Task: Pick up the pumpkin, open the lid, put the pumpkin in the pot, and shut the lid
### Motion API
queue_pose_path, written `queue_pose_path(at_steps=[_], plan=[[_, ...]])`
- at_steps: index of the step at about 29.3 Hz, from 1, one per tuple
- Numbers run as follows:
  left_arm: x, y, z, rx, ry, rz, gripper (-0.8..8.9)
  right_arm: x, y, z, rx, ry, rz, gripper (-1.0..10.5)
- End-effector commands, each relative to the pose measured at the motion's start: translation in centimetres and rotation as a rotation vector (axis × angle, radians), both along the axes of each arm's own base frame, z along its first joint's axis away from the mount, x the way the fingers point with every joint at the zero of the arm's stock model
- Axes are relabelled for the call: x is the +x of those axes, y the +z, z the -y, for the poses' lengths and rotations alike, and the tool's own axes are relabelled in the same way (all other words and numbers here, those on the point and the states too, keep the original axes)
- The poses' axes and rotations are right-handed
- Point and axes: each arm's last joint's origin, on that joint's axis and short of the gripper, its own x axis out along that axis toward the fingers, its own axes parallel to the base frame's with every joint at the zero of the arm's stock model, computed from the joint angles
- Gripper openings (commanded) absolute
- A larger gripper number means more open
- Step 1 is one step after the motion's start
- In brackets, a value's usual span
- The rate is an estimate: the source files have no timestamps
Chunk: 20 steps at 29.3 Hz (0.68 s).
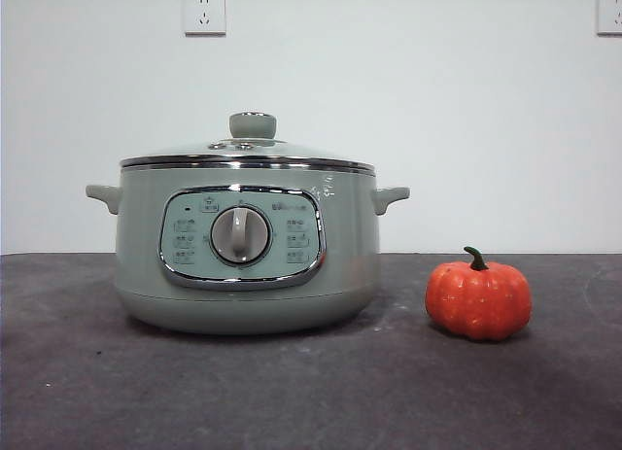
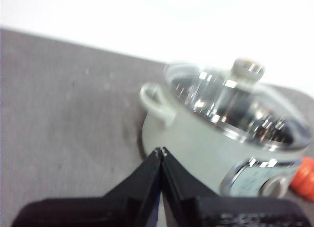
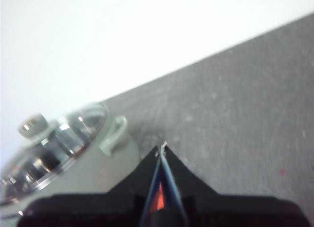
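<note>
The sage-green pot (image 1: 248, 246) stands on the dark table, left of centre, with the glass lid (image 1: 248, 155) and its green knob (image 1: 253, 125) on top. The orange pumpkin (image 1: 478, 298) sits on the table to the pot's right, apart from it. No arm shows in the front view. My left gripper (image 2: 161, 151) is shut and empty, above the table beside the pot (image 2: 216, 138); an orange edge of the pumpkin (image 2: 305, 177) shows there. My right gripper (image 3: 163, 149) is shut and empty; a sliver of the pumpkin (image 3: 158, 197) shows between its jaws, the pot (image 3: 78, 153) to one side.
The dark grey table (image 1: 311, 392) runs wall to wall, with a white wall behind. Two wall sockets (image 1: 204, 13) sit high on it, one left, one (image 1: 609, 13) at the right edge.
</note>
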Motion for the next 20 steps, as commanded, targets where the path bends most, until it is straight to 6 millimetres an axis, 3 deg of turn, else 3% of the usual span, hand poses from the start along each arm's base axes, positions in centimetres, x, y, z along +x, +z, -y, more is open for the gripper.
queue_pose_path(at_steps=[1, 11, 20], plan=[[-0.8, 1.9, -0.1, -0.011, 0.002, 0.03, -0.08, 0.1, 2.2, -0.1, -0.007, 0.036, 0.026, -0.1], [-2.1, 7.7, 0.2, 0.043, -0.14, -0.053, -0.08, 1.8, 8.8, -0.9, -0.178, 0.273, -0.117, -0.1], [-1.3, 11.7, 0.7, 0.157, -0.344, -0.247, -0.08, 2.3, 10.9, -1.4, -0.332, 0.499, -0.365, -0.1]])
